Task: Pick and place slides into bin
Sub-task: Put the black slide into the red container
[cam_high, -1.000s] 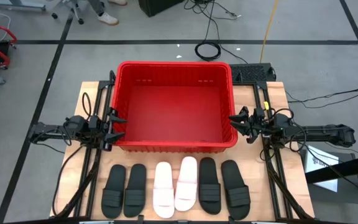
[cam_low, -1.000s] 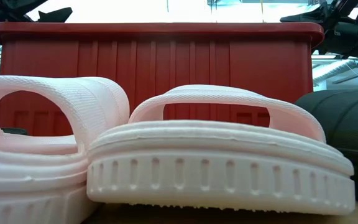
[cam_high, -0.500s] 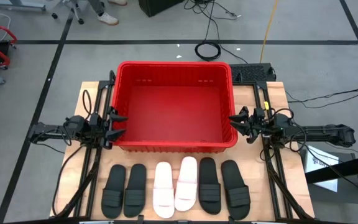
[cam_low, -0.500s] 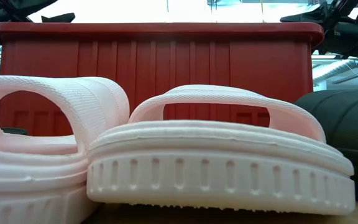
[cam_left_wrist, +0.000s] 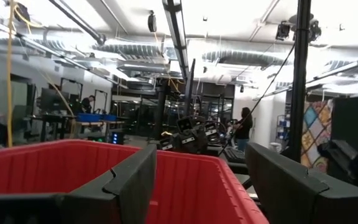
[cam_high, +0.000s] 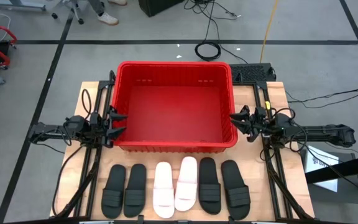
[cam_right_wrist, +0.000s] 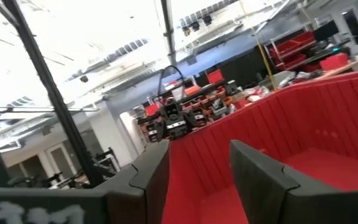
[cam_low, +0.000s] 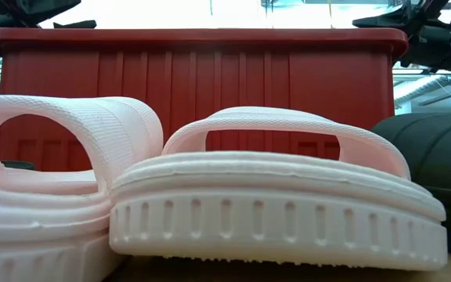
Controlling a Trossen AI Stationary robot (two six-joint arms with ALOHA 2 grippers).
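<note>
Slides (cam_high: 176,186) lined up in one tight row of six along the near edge of the bench (cam_high: 291,186), touching or nearly touching, none yet in the bin (cam_high: 174,149) behind them.

Biggest risk, judged from this layout: snagging the red rim on the way down, both arms sitting level with it. Next: catching two neighbours at once, given the crowded row (the pale pair (cam_low: 272,211) lies flank to flank). Smaller: a wide strap slipping free mid-carry and dropping short of the bin.

Left gripper (cam_high: 118,122) just beside the bin's left wall, fingers (cam_left_wrist: 135,180) spread, holding nothing. Right gripper (cam_high: 236,122) just beside the right wall, fingers (cam_right_wrist: 260,174) likewise apart and empty.

Against the frame a second ago: left gripper shifted very slightly, right gripper nudged a touch; slides and bin unmoved.
</note>
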